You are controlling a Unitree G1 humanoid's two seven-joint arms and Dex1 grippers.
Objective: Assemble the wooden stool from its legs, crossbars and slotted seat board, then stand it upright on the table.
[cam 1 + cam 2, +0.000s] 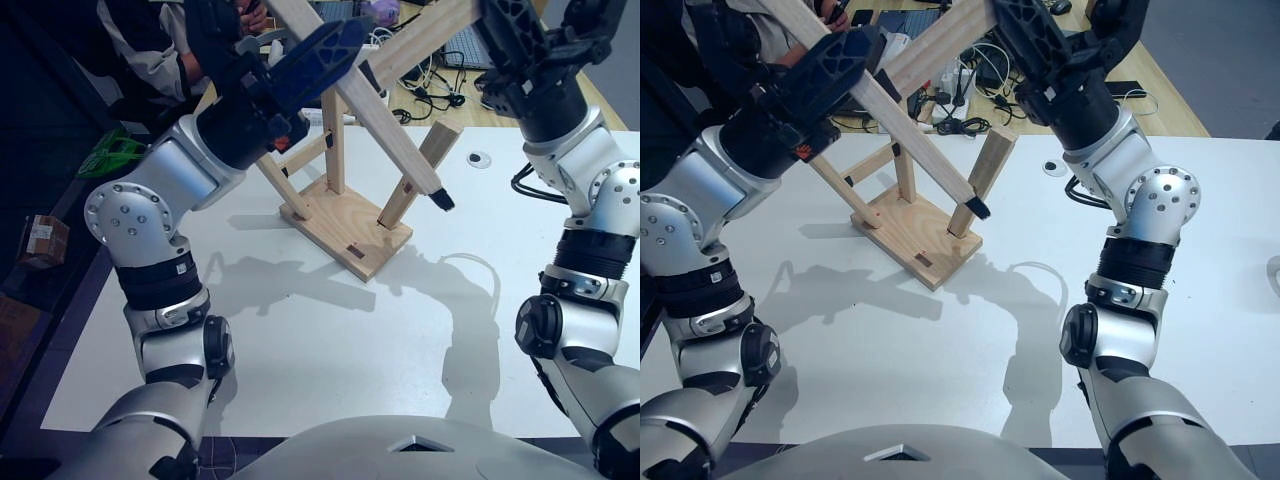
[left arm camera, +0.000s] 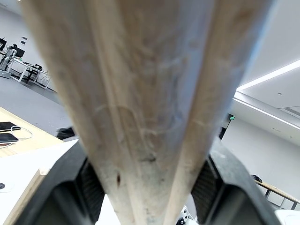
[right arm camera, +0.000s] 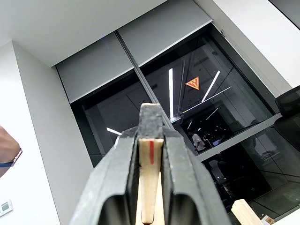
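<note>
You have the left pincer (image 1: 330, 55) pinching a long wooden leg (image 1: 397, 145) slanted down over the slotted seat board (image 1: 345, 225), which lies on the counter (image 1: 300, 340) with fitted legs (image 1: 334, 150) pointing up, and the right pincer (image 1: 505, 35) clamping a crossbar (image 1: 415, 50) aloft, probably for joining them.

Behind the work area: wooden desk (image 1: 1170, 100) carrying a tangle of black and white cables (image 1: 430, 85), a laptop (image 1: 462, 45) and a flat black slab (image 1: 1125, 88). Just in front of that desk: small round disc (image 1: 480, 158), lying flat. Nearer, toward the right: shadow of the right arm's cable, bent in an open loop. Off to the left, lower down: green mesh-like item (image 1: 110, 155) and, nearer, a small cardboard box (image 1: 42, 240). Overhead and beyond: dark glazed wall (image 3: 211, 108) under grey blinds (image 3: 108, 61), with an orange triangular sign (image 3: 195, 83), reflected light strips (image 3: 170, 89) and an office chair (image 3: 289, 112) at the edge; bright ceiling strip light (image 2: 276, 75); distant desks (image 2: 23, 75).
</note>
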